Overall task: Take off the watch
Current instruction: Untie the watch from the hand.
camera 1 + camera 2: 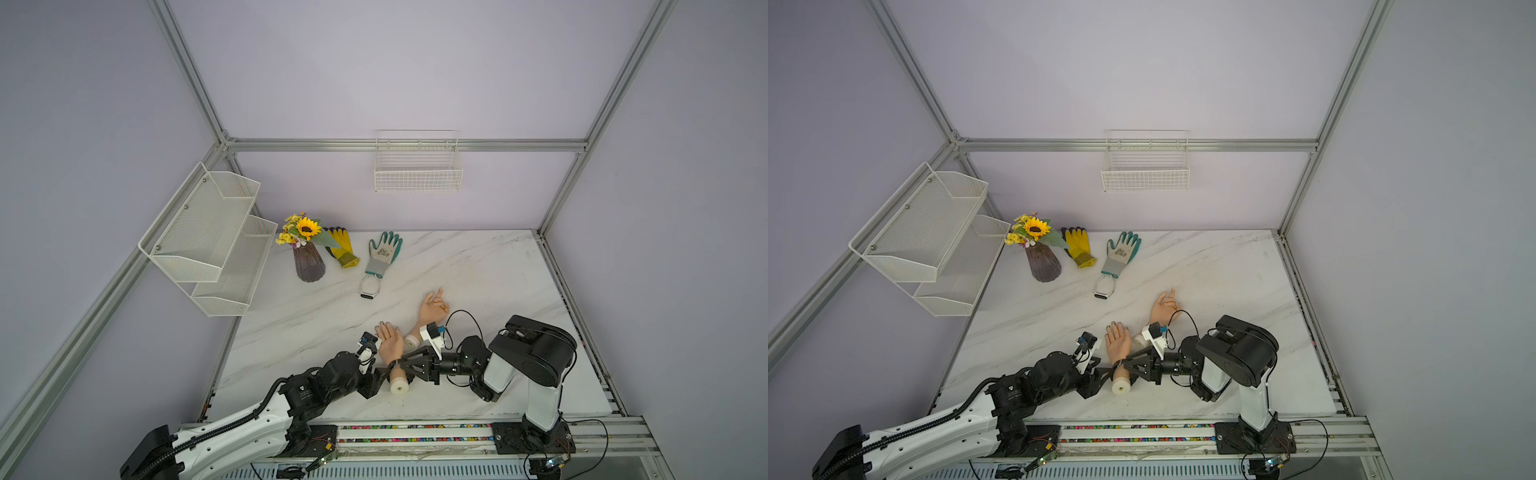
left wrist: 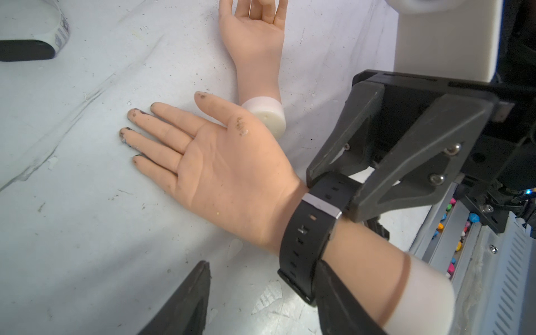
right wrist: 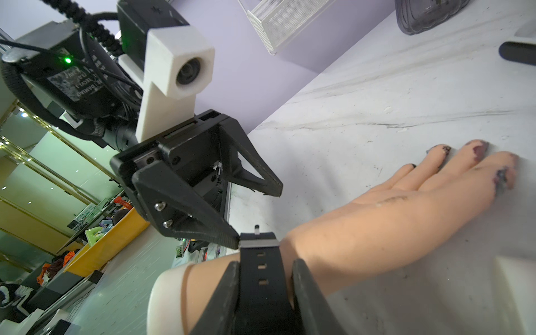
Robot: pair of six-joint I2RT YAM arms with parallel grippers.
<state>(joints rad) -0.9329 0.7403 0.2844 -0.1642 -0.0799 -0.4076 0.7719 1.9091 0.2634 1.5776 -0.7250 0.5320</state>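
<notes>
The black watch (image 2: 307,237) is buckled around the wrist of a mannequin hand (image 2: 232,179). The hand lies palm up near the front edge of the marble tabletop (image 1: 478,270), with its fingers pointing toward the back wall.

The right gripper (image 2: 333,193) comes in from the thumb side. Its claw is pressed together on the strap, one finger against each edge of the band, just beside the silver buckle (image 3: 258,242).

The left gripper (image 3: 255,216) faces it from the other side of the wrist with its claw spread. One fingertip is right by the buckle, though contact cannot be told, and the other hangs apart above the table.

A second mannequin hand (image 1: 432,309) lies just behind, bare at the wrist. Further back a white fitness band (image 1: 368,291) sits at the cuff of a grey-green glove (image 1: 384,251). Next to that are a yellow glove (image 1: 340,245) and a dark vase (image 1: 308,262) of sunflowers.
</notes>
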